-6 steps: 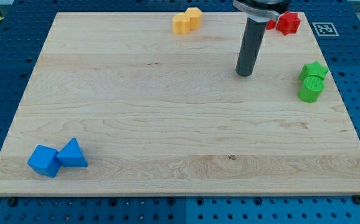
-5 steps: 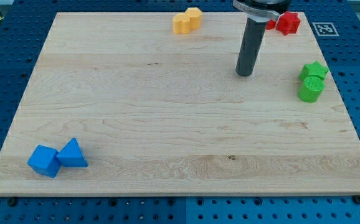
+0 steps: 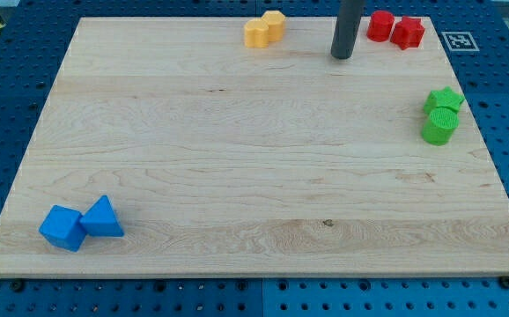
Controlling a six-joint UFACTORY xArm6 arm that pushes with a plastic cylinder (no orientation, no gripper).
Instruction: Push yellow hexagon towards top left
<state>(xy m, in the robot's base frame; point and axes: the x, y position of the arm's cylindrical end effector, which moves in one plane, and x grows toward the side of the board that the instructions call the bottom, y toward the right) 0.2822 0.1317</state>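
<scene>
Two yellow blocks touch each other at the board's top edge, a little right of centre. The upper right one looks like the yellow hexagon; the lower left one is a rounder yellow shape. My tip [image 3: 342, 55] rests on the board to the right of them, apart from both, about a hand's width away. The rod rises straight out of the view's top.
Two red blocks [image 3: 394, 28] sit just right of the rod at the top edge. A green star [image 3: 444, 99] and green cylinder [image 3: 438, 128] touch at the right edge. A blue cube [image 3: 62, 227] and blue triangle [image 3: 102, 217] lie at the bottom left of the wooden board [image 3: 237, 158].
My tip has moved towards the view's top, from mid-right of the board to near the top edge, level with the red and yellow blocks. No block has moved.
</scene>
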